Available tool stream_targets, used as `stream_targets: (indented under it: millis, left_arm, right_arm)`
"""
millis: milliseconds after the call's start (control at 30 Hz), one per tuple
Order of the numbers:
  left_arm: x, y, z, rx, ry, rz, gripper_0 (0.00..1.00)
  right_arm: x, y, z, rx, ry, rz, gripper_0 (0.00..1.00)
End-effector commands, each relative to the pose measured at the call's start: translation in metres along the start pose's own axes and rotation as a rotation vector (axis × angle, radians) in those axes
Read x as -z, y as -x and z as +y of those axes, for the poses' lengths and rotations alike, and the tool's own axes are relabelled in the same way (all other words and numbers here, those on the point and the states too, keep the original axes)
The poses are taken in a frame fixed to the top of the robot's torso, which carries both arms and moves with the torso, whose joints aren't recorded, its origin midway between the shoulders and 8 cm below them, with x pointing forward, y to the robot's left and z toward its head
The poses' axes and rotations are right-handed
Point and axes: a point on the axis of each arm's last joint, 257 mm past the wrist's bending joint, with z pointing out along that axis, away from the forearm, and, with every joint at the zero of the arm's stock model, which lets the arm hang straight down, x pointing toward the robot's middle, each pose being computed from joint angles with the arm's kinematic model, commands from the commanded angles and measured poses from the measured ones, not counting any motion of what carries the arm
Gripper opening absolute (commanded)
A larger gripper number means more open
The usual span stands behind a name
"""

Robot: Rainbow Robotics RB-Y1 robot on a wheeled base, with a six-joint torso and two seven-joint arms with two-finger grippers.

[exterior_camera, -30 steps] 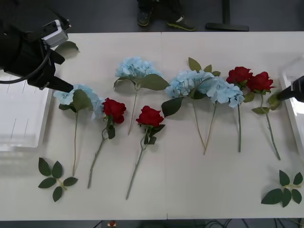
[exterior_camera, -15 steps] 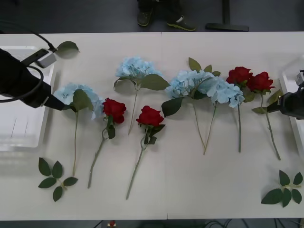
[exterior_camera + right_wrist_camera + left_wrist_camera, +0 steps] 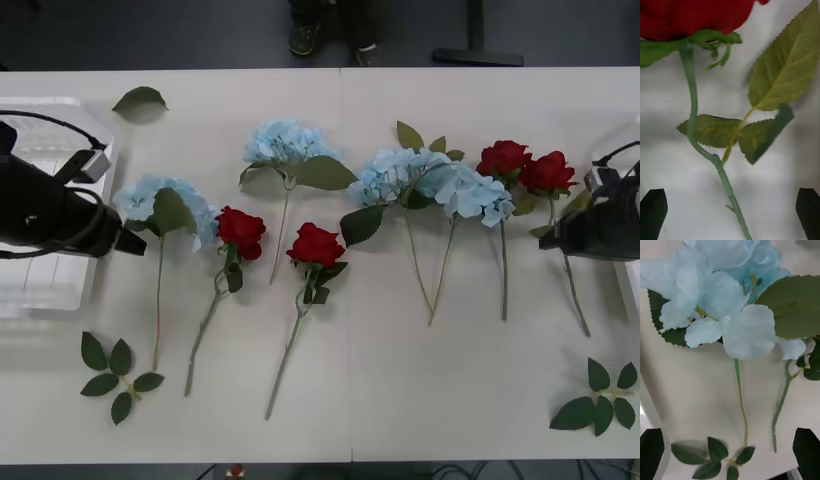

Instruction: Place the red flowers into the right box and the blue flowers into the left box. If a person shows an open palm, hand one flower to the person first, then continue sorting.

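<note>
Right gripper (image 3: 548, 240): its black fingers (image 3: 653, 210) stand spread apart with nothing between them, low over the table at the right side, straddling the stem of the outermost red rose (image 3: 548, 172) just below the bloom.
Left gripper (image 3: 135, 243): released too, both fingertips wide at the corners of its wrist view, poised beside the leftmost blue flower (image 3: 160, 200) near the left box (image 3: 50, 295).
Red flowers: two lie together near the right gripper, two more (image 3: 240, 230) in the middle of the table (image 3: 400, 400).
Blue flowers: one at the left, one (image 3: 285, 142) farther back, a pair (image 3: 440, 185) right of centre.
Right box (image 3: 612, 165): only its rim peeks out behind the right arm.
Handling: I'd judge these light and floppy; the blooms are soft fabric and would crush or slip.
Where to hold: the thin green stem (image 3: 720, 170), just under the leaves, looks the firmest grip, though it is narrow and could roll between the fingers.
Loose leaf sprigs (image 3: 115, 375): not to be sorted.
</note>
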Motion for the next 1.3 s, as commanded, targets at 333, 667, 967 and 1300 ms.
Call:
stream_targets:
  millis: [333, 667, 967, 1300]
  left_arm:
    - [-0.047, -0.005, -0.006, 0.107, 0.113, -0.028, 1.0]
    - [-0.077, -0.006, -0.017, 0.166, 0.152, -0.047, 1.0]
    - [-0.094, -0.006, 0.005, 0.176, 0.193, -0.071, 1.0]
    - [-0.095, -0.011, 0.017, 0.159, 0.249, -0.067, 1.0]
  right_arm:
    - [-0.012, 0.022, 0.023, 0.043, 0.026, -0.068, 1.0]
    - [-0.02, 0.02, 0.025, 0.077, 0.012, -0.081, 0.08]
    - [-0.024, 0.018, 0.024, 0.1, -0.003, -0.089, 0.0]
    - [-0.022, 0.024, 0.026, 0.108, -0.002, -0.102, 0.0]
